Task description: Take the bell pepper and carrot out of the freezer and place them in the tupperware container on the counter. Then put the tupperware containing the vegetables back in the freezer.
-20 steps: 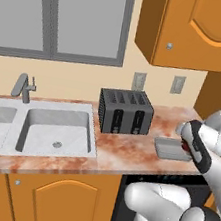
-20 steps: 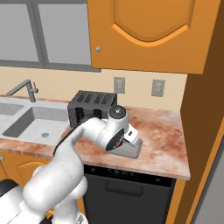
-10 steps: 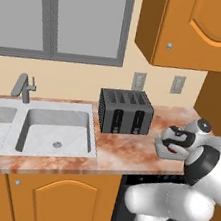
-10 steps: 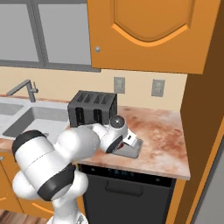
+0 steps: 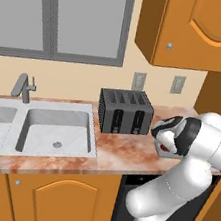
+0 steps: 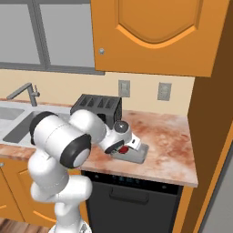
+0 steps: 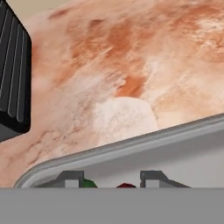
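My gripper (image 6: 122, 148) hangs low over the grey tupperware container (image 6: 136, 155) on the counter (image 6: 168, 136), shut on the red bell pepper (image 6: 123, 149). In the hand view the gripper (image 7: 111, 179) has a sliver of the bell pepper (image 7: 126, 185) and its green stem between the tips, just inside the tupperware container's rim (image 7: 131, 144). From the left base view the gripper (image 5: 165, 144) and bell pepper (image 5: 166, 148) sit at the end of my arm, which covers most of the container. The carrot and the freezer are out of view.
A black-and-grey toaster (image 6: 95, 107) stands just left of the container, close to the hand. The sink (image 5: 56, 132) with its faucet lies further left. A black dishwasher front (image 6: 132, 200) sits under the counter, and wall cabinets hang overhead.
The arm has swung its elbow round and the hand has come down and in over the container, still holding the pepper. The jaws have not changed.
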You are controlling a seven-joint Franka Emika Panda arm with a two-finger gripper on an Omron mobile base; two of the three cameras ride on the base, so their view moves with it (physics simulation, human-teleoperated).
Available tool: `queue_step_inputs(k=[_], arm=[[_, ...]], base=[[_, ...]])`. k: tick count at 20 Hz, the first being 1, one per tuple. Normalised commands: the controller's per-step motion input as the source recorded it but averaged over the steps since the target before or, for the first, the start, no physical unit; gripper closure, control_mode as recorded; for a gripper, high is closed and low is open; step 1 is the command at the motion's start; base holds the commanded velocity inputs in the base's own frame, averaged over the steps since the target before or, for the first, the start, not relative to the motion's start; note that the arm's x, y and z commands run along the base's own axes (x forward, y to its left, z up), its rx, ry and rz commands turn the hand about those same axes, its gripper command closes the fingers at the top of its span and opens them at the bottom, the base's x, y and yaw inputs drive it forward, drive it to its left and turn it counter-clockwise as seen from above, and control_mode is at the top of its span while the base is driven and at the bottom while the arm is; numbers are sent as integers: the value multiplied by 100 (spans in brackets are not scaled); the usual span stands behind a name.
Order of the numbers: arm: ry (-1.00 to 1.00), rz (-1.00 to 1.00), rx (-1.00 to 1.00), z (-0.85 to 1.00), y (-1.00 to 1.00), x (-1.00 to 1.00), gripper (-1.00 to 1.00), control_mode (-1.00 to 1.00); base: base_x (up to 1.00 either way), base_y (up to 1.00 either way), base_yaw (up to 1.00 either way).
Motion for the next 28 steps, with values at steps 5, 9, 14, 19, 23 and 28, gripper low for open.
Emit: queue_step_inputs(k=[5,9,14,19,23,28], arm=[[-1,1,0,-8,0,26,-100,-100],[-2,2,0,-2,0,9,-100,-100],[-18,0,0,15,0,-40,-100,-100],[-18,0,0,72,4,-34,-100,-100],[-18,0,0,100,10,-41,-100,-100],[-23,0,0,100,14,-35,-100,-100]], base=[[0,0,0],[0,0,0],[0,0,0],[0,0,0],[0,0,0],[0,0,0]])
